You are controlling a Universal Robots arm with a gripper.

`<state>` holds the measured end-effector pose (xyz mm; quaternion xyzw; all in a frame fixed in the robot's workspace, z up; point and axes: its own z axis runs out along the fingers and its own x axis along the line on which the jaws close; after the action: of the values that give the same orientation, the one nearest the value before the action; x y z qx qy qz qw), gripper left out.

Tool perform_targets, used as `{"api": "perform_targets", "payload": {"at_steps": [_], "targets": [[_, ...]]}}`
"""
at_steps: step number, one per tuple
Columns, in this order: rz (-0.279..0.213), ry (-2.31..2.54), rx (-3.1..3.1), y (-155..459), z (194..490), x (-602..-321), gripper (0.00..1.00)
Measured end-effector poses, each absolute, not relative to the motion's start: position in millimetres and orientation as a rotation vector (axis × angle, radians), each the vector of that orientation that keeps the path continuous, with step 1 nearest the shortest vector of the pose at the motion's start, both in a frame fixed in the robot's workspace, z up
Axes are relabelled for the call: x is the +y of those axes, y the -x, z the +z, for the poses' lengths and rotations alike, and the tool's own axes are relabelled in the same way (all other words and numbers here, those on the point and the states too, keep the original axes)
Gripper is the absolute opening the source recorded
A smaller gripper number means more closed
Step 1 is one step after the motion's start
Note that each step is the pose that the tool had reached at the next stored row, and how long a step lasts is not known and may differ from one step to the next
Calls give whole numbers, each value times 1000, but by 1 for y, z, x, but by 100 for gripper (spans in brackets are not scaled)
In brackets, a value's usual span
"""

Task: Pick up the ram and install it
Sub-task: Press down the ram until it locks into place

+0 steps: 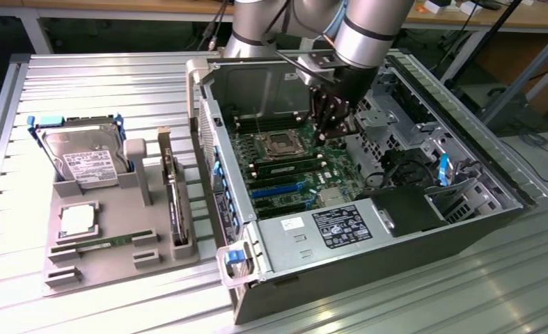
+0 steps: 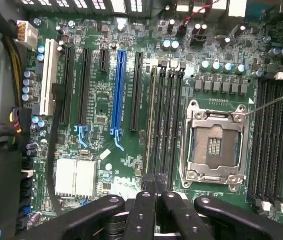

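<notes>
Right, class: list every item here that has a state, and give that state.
Case: open, lying on its side.
Gripper: shut, inside the case.
CPU socket: empty.
Inner ram: standing on edge near the socket.
Outer ram: resting outside the case.
Hard drive: outside the case, in a blue caddy.

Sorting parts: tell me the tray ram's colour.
Green; the ram shows best in the exterior view.

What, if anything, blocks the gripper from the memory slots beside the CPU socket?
Probably nothing; likely yes: the computer case lies open, the gripper hangs over the motherboard, jaws shut, and the memory slots beside the CPU socket look uncovered.
</notes>
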<state>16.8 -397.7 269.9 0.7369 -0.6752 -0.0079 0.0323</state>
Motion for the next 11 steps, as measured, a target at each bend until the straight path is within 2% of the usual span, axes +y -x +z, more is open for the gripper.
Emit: {"api": "perform_targets", "payload": {"at_steps": [11], "targets": [[-22, -2211, -2145, -24, 238, -401, 10]]}}
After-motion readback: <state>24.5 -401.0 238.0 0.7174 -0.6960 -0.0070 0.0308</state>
